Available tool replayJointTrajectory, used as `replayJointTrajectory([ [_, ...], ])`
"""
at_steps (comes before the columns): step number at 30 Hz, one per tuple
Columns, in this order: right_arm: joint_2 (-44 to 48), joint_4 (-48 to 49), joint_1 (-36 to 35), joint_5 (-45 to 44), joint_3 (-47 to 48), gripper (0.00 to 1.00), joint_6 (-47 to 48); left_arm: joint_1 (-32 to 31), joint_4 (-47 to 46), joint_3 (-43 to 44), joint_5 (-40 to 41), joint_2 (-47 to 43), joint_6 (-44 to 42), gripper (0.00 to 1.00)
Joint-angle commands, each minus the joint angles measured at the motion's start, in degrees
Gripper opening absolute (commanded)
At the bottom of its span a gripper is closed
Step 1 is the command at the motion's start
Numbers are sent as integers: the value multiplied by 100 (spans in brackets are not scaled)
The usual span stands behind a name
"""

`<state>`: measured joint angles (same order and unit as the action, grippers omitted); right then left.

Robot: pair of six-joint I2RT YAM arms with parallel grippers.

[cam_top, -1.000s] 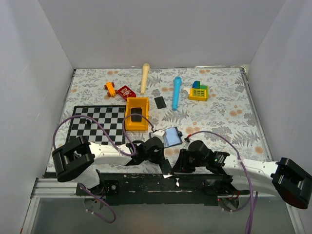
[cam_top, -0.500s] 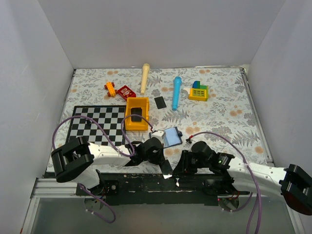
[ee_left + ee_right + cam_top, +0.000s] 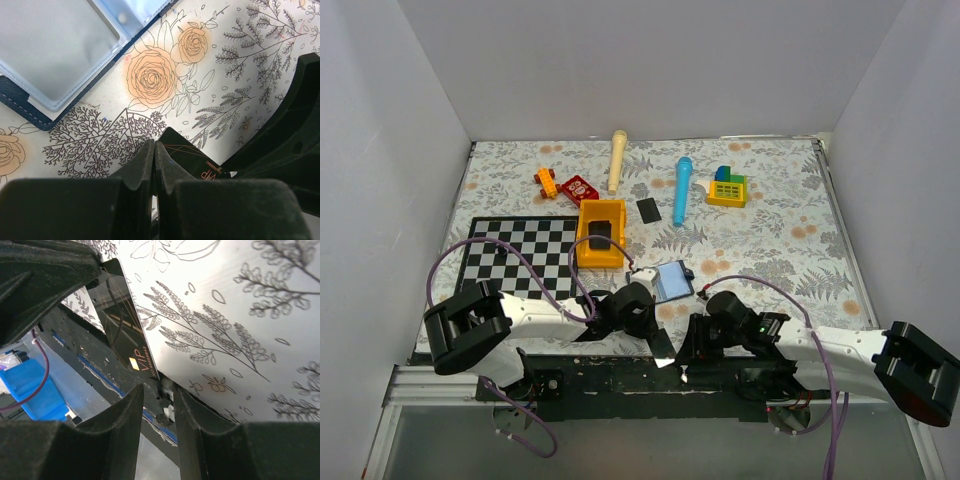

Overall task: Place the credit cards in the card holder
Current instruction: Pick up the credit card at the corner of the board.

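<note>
My left fingers (image 3: 135, 170) are pressed flat together with no gap, their tips down at the far corner of one black credit card (image 3: 125, 325). I cannot tell whether they pinch it or only pin it. The card sits at the near edge of the tabletop (image 3: 770, 230) with its VIP end poking past the edge, which I judge is deliberate: a card lying flat offers no grip, while an overhanging end leaves room underneath. My right fingers (image 3: 200, 420) stand apart, low at that edge, with the overhanging end just ahead of their gap and not yet between them. The card holder (image 3: 55, 50) lies open, clear pockets up, just beyond my left fingers. The second card (image 3: 648, 210) rests well apart, further back.
</note>
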<state>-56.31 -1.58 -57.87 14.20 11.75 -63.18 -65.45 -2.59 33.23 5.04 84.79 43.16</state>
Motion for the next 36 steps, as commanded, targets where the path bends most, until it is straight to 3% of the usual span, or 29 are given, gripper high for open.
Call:
replayJointTrajectory([
  [1,-353,369,-14,-22,143,40,148,-73,400,-168,-82,-112,-27,0],
  [21,-802,1591,-5,-119,196,41,201,-231,382,-212,-117,-130,53,0],
  [36,-345,1582,-14,-154,161,36,218,-231,417,-177,-100,-165,88,0],
])
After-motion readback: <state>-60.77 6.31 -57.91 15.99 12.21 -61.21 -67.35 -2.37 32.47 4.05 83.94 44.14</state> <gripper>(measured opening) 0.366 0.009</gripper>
